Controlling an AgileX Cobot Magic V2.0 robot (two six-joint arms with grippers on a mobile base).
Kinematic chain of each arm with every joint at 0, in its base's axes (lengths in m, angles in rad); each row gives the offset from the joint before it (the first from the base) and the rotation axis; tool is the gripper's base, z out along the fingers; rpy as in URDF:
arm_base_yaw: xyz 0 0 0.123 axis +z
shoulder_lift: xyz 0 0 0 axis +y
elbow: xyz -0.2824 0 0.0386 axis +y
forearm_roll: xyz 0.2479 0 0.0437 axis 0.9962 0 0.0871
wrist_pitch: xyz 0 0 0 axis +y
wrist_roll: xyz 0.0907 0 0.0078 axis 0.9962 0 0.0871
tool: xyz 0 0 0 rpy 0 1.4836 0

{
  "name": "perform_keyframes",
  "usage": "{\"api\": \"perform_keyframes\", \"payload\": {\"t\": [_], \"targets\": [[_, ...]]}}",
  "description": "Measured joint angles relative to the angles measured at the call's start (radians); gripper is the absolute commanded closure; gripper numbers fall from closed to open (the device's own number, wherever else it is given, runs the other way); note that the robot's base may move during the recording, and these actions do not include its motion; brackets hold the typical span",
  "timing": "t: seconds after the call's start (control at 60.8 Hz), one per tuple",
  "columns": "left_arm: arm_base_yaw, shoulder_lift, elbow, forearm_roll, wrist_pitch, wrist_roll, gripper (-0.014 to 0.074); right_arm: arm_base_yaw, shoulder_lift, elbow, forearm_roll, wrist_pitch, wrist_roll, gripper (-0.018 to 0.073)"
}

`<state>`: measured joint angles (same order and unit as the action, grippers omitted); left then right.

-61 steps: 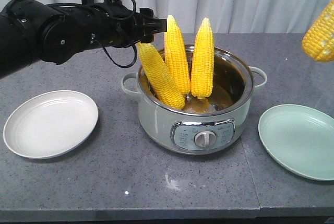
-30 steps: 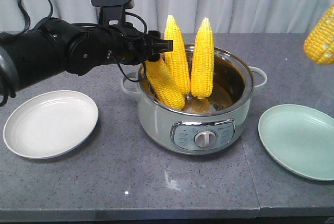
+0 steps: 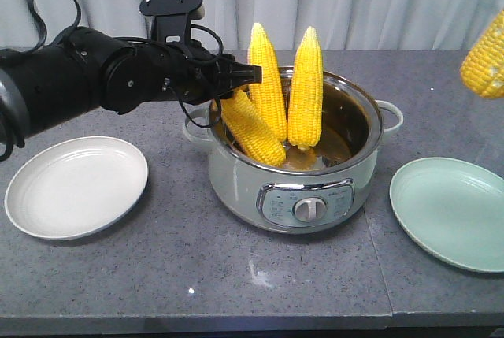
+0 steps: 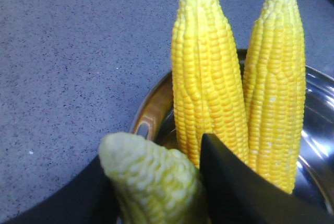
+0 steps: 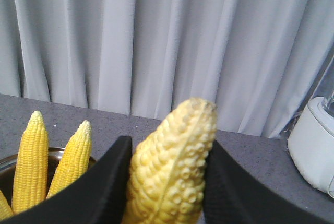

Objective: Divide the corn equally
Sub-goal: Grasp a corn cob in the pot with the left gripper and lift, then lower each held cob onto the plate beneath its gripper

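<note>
inside the pale green electric pot [image 3: 307, 204] with a shiny steel bowl, at the middle of the grey speckled stone table [image 3: 197, 267], stand three bright yellow, tapered corn cobs with kernel rows. the leaning cob [image 3: 252, 127] slants up toward the pot's left rim, and the black left gripper [image 3: 248, 74] is clenched on its pale tip, one finger pressed on each side in the left wrist view. just behind it the two upright cobs [image 3: 268, 86] stand side by side on their butts, close to the fingers but not held. high at the right edge, above the round mint green plate [image 3: 449, 212], the right gripper [image 5: 169, 190] grasps a fourth cob [image 5: 172, 166] between its black fingers, tip up, before the white pleated curtain [image 5: 156, 41]. a round white ribbed plate [image 3: 75, 188] lies left of the pot, bare. a second ago the left gripper sat higher and behind the leaning cob, whose tip was free; half a second ago it had reached the tip, and since then that cob has shifted a little to the right. the fourth cob has barely moved.
</note>
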<state>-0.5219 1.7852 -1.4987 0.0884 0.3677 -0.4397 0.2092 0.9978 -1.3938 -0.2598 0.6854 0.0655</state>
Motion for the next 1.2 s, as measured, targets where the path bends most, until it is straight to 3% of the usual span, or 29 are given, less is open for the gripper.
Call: {"api": "perform_keyframes", "payload": {"t": [0.132, 0.444, 0.609, 0.757, 0.954, 1.053, 1.201], "targets": [[0.000, 0.000, 0.000, -0.011, 0.000, 0.000, 0.0606, 0.000, 0.000, 0.000, -0.002, 0.000, 0.000, 0.0564], [0.001, -0.060, -0.109, 0.000, 0.093, 0.007, 0.0604, 0.000, 0.000, 0.000, -0.003, 0.001, 0.007, 0.0564], [0.011, -0.178, -0.228, 0.069, 0.255, 0.050, 0.0604, 0.000, 0.000, 0.000, -0.003, 0.034, 0.052, 0.0564], [0.071, -0.298, -0.301, 0.154, 0.483, 0.080, 0.0604, 0.000, 0.000, 0.000, -0.003, 0.118, 0.079, 0.0564], [0.168, -0.367, -0.305, 0.280, 0.802, 0.198, 0.0604, 0.000, 0.004, 0.000, -0.039, 0.238, 0.114, 0.0564], [0.210, -0.367, -0.288, 0.289, 0.850, 0.234, 0.0604, 0.000, 0.033, -0.001, -0.063, 0.292, 0.119, 0.0564], [0.266, -0.366, -0.208, 0.291, 0.830, 0.240, 0.0604, 0.000, 0.137, -0.002, -0.082, 0.337, 0.121, 0.0564]]}}
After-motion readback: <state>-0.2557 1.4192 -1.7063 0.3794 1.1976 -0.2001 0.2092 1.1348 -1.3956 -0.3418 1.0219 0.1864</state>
